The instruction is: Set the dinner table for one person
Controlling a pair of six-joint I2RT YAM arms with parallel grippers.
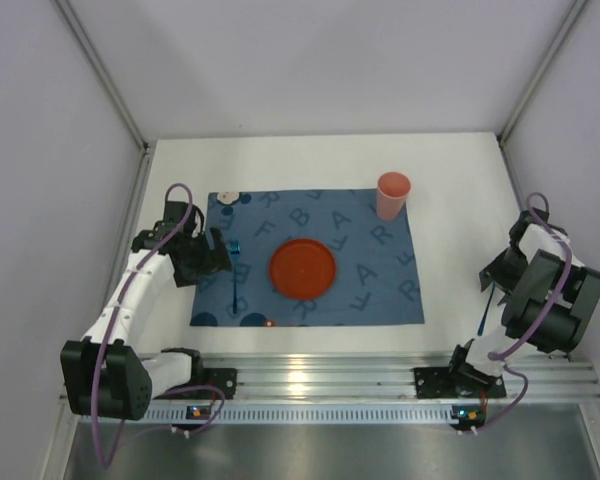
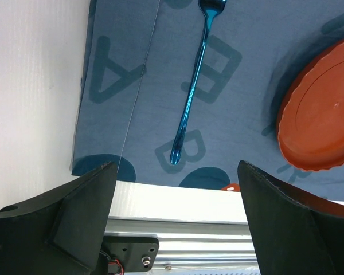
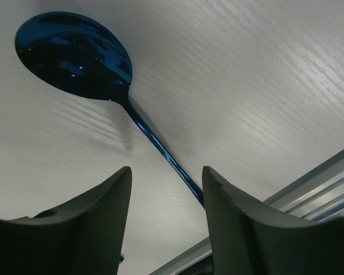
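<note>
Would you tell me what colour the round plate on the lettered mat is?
Orange-red; the round plate shows best in the top external view.

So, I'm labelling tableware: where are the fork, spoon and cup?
blue fork (image 2: 194, 80): left wrist view, middle of its handle.
blue spoon (image 3: 74, 54): right wrist view, centre of its bowl.
pink cup (image 1: 390, 207): top external view, its outer wall.

White dinner table (image 1: 460, 200): blue lettered mat (image 1: 380, 290) centre, blue spoon (image 3: 74, 57) right.
</note>
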